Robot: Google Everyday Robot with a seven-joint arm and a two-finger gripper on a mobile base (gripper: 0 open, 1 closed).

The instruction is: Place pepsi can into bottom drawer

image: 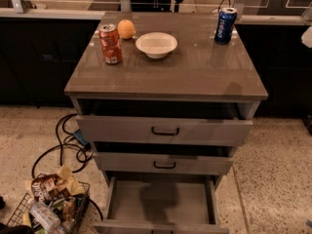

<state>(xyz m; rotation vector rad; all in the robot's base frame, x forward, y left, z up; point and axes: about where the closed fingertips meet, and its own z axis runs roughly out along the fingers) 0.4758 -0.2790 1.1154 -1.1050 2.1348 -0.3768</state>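
Left of the white bowl point(156, 44) stand a red-orange can point(110, 44) and an orange point(126, 29), below the bowl the bottom drawer point(161, 201) is pulled open, right of it the pepsi can point(224, 26) stands upright, dark blue with white lettering and a silver top, and farther right the gripper point(307, 36) is a pale sliver, whether clenched or released I cannot tell.

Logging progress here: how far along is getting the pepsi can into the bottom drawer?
Done: the bottom drawer is pulled open, nothing visible on its floor. In hand: nothing; the gripper just shows at the right edge. Left: the pepsi can stands upright at the back right corner of the cabinet top, so grasping, carrying and releasing it in the drawer all remain.
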